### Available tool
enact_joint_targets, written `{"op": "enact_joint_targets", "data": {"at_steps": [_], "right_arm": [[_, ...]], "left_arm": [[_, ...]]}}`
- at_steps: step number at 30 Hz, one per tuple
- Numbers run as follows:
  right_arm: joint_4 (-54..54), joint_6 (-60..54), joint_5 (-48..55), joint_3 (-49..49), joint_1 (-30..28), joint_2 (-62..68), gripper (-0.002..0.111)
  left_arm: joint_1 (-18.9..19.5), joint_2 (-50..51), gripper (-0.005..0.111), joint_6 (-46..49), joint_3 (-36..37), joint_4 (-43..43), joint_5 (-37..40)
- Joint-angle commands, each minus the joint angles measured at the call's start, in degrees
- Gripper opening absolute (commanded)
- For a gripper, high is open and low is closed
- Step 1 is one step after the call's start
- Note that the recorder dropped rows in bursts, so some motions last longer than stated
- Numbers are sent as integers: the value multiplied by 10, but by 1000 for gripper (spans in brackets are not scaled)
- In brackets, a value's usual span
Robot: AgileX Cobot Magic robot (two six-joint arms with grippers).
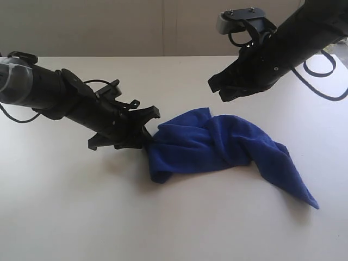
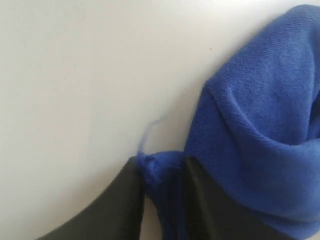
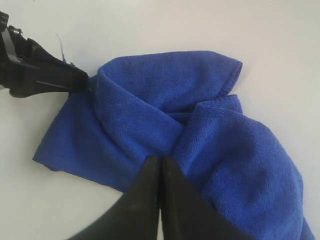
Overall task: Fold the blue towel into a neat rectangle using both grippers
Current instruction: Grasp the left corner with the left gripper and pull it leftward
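Note:
The blue towel [image 1: 228, 147] lies crumpled and twisted on the white table [image 1: 81, 217], one pointed corner trailing toward the front right. My left gripper [image 1: 152, 133] is closing on the towel's left edge; a bunched bit of blue towel [image 2: 260, 115] sits between its black fingers [image 2: 122, 200]. My right gripper [image 1: 217, 87] hangs in the air above and behind the towel, its jaws pressed together with nothing in them. In the right wrist view the shut gripper [image 3: 160, 159] points down over the blue towel [image 3: 165, 100], and the left gripper [image 3: 82, 80] shows at the cloth's far edge.
Bare white table [image 3: 280, 50] surrounds the cloth on every side. A wall [image 1: 109, 27] rises behind the table's far edge. Black cables [image 1: 321, 73] loop off the right arm at the back right.

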Motion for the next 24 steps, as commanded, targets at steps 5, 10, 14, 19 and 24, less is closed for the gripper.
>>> {"op": "enact_joint_targets", "data": {"at_steps": [5,10,14,19,24], "right_arm": [[-1,0,-4,2,-5,1,0],[-1,0,-4,2,-5,1,0],[-1,0,-4,2,-5,1,0],[-1,0,-2,2,-5,1,0],[-1,0,0,2,-5,1,0]], "left_arm": [[-2,-14,0,1,0,-9,-9],[-2,-68,0,16,0,20,-10],[-2,-124,0,17,0,74,-7],[-2,-202,0,17,0,134,-10],[11,-274,0,14,0,208,-1]]}}
